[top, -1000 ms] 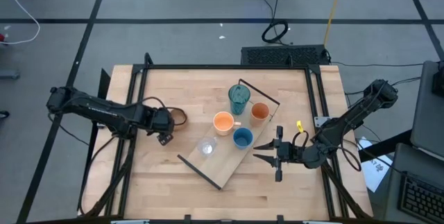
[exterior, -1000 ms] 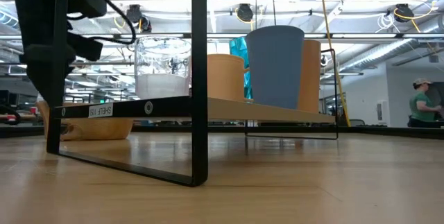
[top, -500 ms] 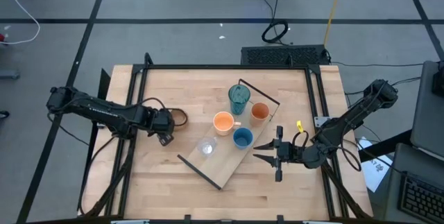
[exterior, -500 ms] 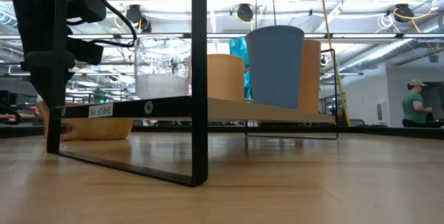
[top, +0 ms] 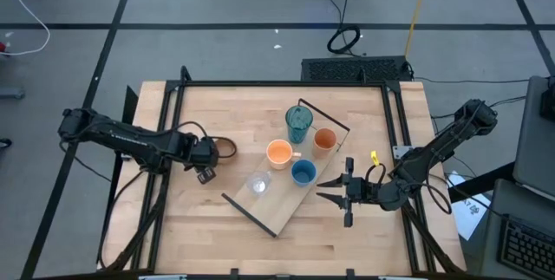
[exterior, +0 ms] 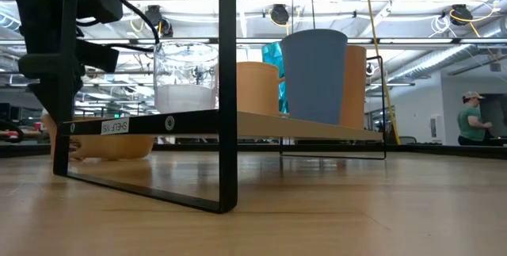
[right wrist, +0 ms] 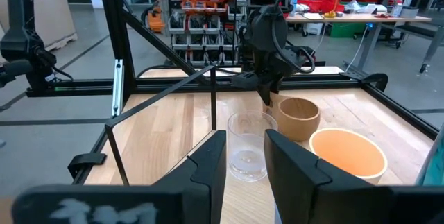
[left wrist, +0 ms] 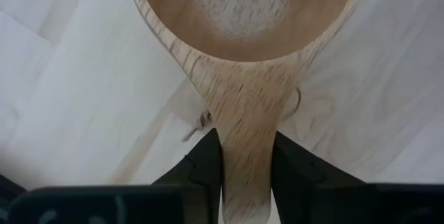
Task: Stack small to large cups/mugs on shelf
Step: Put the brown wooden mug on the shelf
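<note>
Gripping tan mug's handle (left wrist: 244, 148), left end effector (left wrist: 244, 175).

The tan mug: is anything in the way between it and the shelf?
Nothing visible is. The tan mug sits on bare table beside the shelf, with the left gripper around its handle. On the shelf, the clear cup stands nearest.

Six cups (top: 300, 122), one shelf (top: 276, 213), two arms (top: 130, 137).

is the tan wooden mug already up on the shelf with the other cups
No, the tan mug sits on the table beside the shelf, its handle between the left claw's fingers.
</note>
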`<state>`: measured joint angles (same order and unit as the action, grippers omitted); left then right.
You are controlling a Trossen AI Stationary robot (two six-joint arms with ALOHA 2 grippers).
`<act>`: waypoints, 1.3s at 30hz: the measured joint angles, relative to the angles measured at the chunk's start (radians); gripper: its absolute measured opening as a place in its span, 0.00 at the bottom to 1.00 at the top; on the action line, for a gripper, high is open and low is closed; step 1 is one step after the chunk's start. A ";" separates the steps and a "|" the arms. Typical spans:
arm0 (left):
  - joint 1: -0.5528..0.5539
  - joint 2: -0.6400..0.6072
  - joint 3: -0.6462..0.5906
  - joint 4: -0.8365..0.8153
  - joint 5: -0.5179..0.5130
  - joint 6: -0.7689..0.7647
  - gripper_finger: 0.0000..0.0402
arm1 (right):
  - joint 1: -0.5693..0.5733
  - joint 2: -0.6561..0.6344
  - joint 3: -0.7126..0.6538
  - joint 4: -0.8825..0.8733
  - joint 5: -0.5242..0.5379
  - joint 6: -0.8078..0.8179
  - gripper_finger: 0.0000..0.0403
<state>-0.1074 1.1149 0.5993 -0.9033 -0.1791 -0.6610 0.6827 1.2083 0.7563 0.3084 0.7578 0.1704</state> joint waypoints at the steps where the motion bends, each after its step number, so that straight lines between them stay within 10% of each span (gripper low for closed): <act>1: 0.000 0.000 0.006 -0.003 0.000 0.009 0.22 | 0.000 0.000 0.000 0.000 0.000 0.000 0.22; 21: -0.129 0.000 0.380 -0.330 -0.251 0.158 0.24 | -0.106 0.024 0.000 0.100 0.000 0.013 0.22; 39: -0.261 0.000 0.601 -0.228 -0.398 0.380 0.24 | -0.166 0.296 0.239 0.189 0.000 -0.197 0.22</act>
<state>-0.3686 1.1152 1.2005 -1.1308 -0.5773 -0.2811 0.5167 1.5039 0.9951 0.4976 0.7580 -0.0261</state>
